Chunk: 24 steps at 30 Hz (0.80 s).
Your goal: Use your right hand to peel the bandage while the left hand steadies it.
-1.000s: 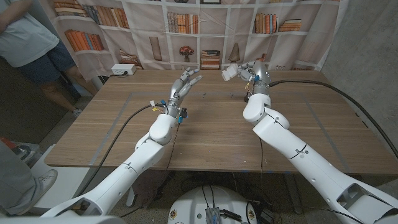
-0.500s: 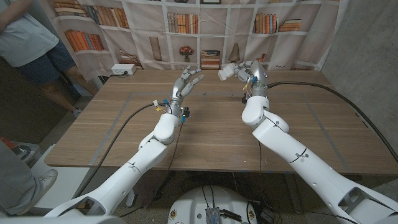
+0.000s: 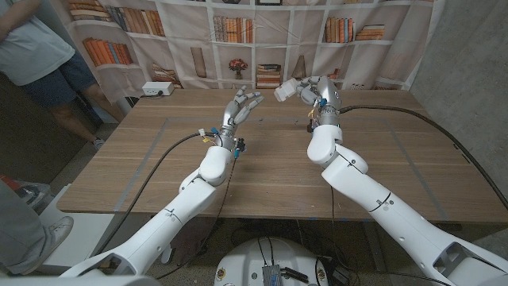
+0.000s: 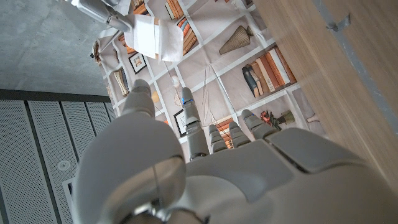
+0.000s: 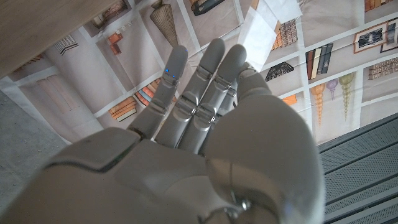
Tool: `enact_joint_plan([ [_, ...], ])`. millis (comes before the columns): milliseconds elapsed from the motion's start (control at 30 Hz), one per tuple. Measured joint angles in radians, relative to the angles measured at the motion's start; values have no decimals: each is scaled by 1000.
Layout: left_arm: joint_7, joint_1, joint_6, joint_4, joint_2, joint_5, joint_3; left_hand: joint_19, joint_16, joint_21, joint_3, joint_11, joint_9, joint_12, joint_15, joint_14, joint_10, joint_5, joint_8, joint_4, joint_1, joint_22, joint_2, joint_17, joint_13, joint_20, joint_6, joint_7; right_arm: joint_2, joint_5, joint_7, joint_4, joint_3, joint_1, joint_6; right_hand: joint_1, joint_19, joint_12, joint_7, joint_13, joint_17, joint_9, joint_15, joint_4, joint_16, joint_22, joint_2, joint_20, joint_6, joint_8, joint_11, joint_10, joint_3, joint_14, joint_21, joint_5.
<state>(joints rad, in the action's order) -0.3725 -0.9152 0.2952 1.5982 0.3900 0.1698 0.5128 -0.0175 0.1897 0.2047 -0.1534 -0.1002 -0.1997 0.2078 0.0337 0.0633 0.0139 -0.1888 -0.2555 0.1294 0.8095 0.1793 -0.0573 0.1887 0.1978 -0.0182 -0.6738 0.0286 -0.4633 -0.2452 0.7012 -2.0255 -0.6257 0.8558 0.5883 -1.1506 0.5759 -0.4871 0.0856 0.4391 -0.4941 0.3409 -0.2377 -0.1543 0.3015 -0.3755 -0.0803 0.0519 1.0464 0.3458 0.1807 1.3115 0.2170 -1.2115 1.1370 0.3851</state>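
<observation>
A small white bandage (image 3: 285,90) in its paper wrapper hangs in the air above the table's far edge. My right hand (image 3: 317,92) pinches it at its fingertips. To its left, my left hand (image 3: 240,106) is raised with fingers apart and holds nothing, a short gap away from the bandage. In the left wrist view the bandage (image 4: 149,35) shows beyond my left hand (image 4: 205,168), held by the right hand's fingertips (image 4: 99,9). The right wrist view has the bandage (image 5: 263,25) sticking out past the fingers of my right hand (image 5: 205,118).
A wooden table (image 3: 270,171) spreads under both arms. A white power strip (image 3: 156,89) lies at its far left corner. A black cable (image 3: 413,110) runs along the right side. A person (image 3: 36,56) stands at the left, before a bookshelf-print curtain (image 3: 262,40).
My right hand has carried the bandage leftwards, closer to my left hand. The left hand has shifted slightly right and stays spread.
</observation>
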Motion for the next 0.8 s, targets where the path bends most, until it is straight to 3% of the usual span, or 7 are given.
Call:
enact_joint_plan([
  [167,15,0,0,1,-1,7,6,0,0,0,-6,8,0,0,0,0,3,0,16,-6,18,0,-18,0,0,0,29,2,3,-7,0,5,-2,3,-8,0,-4,0,0,0,-5,0,0,0,0,3,0,4,0,0,0,0,0,0,7,0],
  [800,29,1,0,4,-14,31,17,-6,0,0,-14,11,0,8,0,0,11,0,23,-14,17,5,-36,5,0,-5,37,0,3,-60,-10,13,-10,15,-45,5,-9,6,-1,4,-9,0,0,-4,0,14,5,-2,-2,-3,0,0,4,0,24,7],
])
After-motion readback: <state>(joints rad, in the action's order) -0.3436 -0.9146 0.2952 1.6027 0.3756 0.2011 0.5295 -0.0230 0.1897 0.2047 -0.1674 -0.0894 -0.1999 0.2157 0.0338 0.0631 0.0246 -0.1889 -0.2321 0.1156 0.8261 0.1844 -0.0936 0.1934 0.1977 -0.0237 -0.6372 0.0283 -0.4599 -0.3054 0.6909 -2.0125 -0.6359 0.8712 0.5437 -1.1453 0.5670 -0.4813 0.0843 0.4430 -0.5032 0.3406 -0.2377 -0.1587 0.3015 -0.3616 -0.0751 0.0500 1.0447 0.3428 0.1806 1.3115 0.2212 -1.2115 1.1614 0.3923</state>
